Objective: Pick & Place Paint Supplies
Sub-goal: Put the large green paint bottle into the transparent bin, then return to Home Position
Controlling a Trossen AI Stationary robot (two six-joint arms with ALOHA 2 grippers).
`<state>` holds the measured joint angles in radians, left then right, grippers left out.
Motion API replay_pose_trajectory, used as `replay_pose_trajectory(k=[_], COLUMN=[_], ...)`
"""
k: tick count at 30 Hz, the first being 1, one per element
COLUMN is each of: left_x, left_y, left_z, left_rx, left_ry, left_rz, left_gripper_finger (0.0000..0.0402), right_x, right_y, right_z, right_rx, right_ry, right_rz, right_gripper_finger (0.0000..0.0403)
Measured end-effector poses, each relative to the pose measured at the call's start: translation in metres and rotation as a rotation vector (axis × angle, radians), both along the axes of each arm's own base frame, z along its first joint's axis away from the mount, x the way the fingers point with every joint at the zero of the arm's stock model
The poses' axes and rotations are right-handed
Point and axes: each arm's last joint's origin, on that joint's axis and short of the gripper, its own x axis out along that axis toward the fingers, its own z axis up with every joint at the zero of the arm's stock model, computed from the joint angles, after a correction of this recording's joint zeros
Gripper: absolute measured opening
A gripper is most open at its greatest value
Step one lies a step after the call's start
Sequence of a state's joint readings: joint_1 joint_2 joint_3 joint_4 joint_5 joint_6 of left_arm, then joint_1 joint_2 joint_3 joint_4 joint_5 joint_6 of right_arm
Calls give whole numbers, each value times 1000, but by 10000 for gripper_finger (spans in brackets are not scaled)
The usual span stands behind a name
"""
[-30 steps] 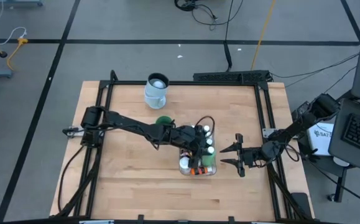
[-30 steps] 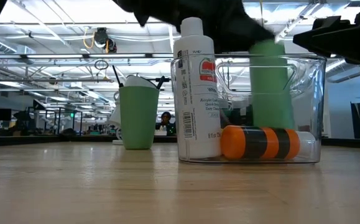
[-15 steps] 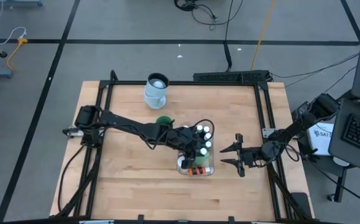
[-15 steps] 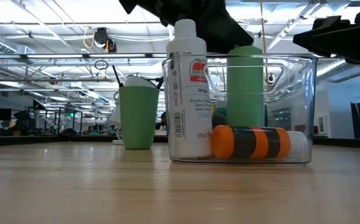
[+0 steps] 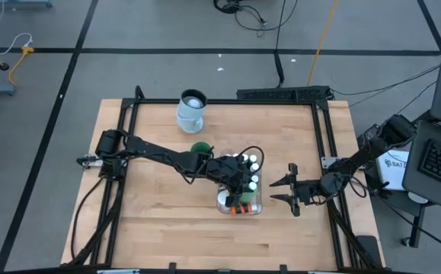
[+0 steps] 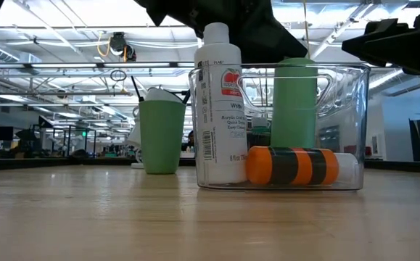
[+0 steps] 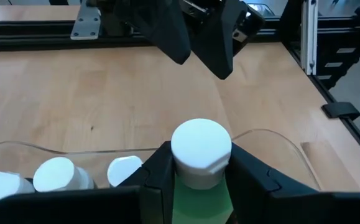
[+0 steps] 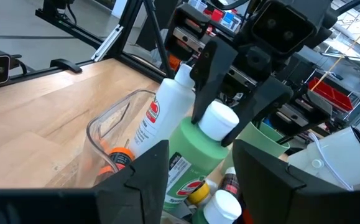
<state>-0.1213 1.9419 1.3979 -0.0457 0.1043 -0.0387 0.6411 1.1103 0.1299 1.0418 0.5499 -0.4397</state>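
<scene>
Several paint supplies already stand or lie in the clear tub [image 6: 355, 130] at the lower centre of the high view: a tall white bottle [image 6: 221, 109], a green bottle [image 6: 294, 101], an orange-and-black tube [image 6: 293, 165] lying on the tub floor, and a few small white-capped bottles [image 7: 58, 174]. The task therefore appears well advanced. At upper centre of the high view, a green cup [image 5: 200, 148] and a pale jug [image 5: 191, 109] stand outside the tub; no other loose supplies can be made out on the wooden table [image 5: 159, 221].

Left arm: it reaches from the left edge of the table toward lower centre. The left gripper [image 7: 198, 180] is over the tub with its fingers clamped on the neck of the green bottle just below the white cap [image 7: 201, 152]. The bottle is upright inside the tub, at the wall nearest the right arm. Whether its base rests on the tub floor cannot be determined. The step in hand is judged to be seating or releasing this bottle.

Right arm: the right gripper [image 5: 290, 190] is just right of the tub, centre right in the high view, fingers spread, holding nothing, pointed at the tub.
</scene>
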Motion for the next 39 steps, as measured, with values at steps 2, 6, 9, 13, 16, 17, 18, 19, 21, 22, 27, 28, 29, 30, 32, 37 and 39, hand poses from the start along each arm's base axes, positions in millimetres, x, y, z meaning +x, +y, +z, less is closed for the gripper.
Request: replay_pose_trajectory(k=[2,6,9,13,16,17,18,19,21,22,27,28,29,30,32,37,39], left_x=[0,-1,-1,-2,-2,-1,-2,-2,-1,-2,-13,-18,-25,-33,-56,-135,-166], left_y=[-3,-6,-7,-9,-10,-10,-10,-10,-10,-10,-8,-8,-8,-7,-5,-14,-21], left_z=[0,0,-1,0,2,3,5,7,9,11,43,54,66,78,106,164,173], left_rx=[-3,-17,-18,-44,-53,-54,-55,-56,-61,-60,-24,-22,-24,-27,-16,99,176], left_ry=[3,9,13,7,-4,-11,-19,-31,-49,-58,-151,-178,-191,-195,-212,-182,-139], left_rz=[-4,0,-4,-45,-57,-57,-57,-57,-59,-59,-90,-93,-97,-105,-116,-47,45], left_gripper_finger=[109,120,136,167,196,207,218,229,250,260,299,305,310,313,315,275,244], right_x=[0,0,0,0,0,0,0,0,0,0,0,0,0,0,0,0,0], right_y=[0,0,0,0,0,0,0,0,0,0,0,0,0,0,0,0,0], right_z=[0,0,0,0,0,0,0,0,0,0,0,0,0,0,0,0,0], right_rx=[0,1,0,1,-3,-3,-3,-4,-3,0,1,1,0,1,0,5,7], right_ry=[0,0,0,0,0,0,0,-1,0,0,-1,0,1,0,1,2,2], right_rz=[0,0,0,0,0,0,0,0,0,0,0,0,0,0,0,0,3], right_gripper_finger=[169,169,169,169,169,169,169,169,169,169,169,169,169,169,169,169,169])
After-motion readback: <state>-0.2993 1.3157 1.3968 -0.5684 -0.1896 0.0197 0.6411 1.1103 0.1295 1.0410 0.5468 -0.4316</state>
